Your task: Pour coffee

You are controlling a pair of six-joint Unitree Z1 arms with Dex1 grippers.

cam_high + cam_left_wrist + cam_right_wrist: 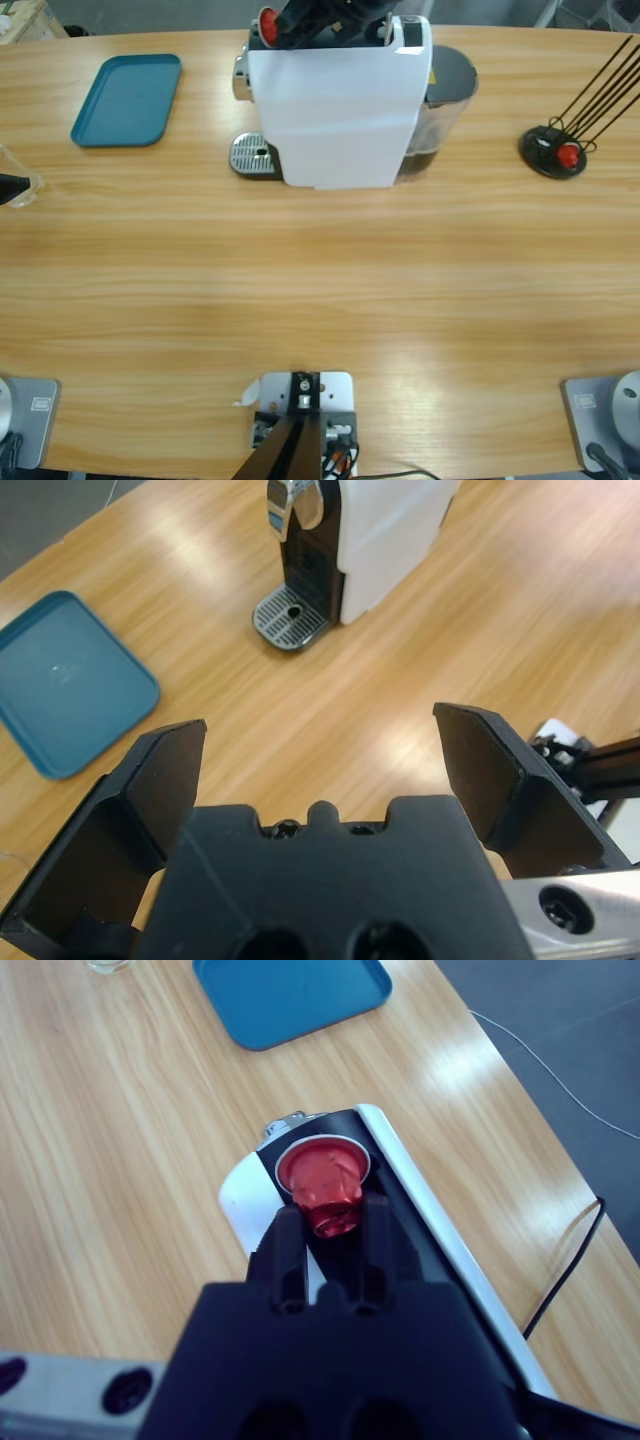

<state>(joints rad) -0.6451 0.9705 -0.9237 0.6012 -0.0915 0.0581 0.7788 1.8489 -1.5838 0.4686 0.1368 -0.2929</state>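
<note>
The right gripper [332, 1222] pinches a red coffee capsule [325, 1185] over the white coffee machine [340, 105]; keep it level above the slot. The left gripper [320, 765] hangs wide open, empty. No coffee visible yet.

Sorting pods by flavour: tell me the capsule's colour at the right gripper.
Red capsule, clearest in right wrist view.
</note>
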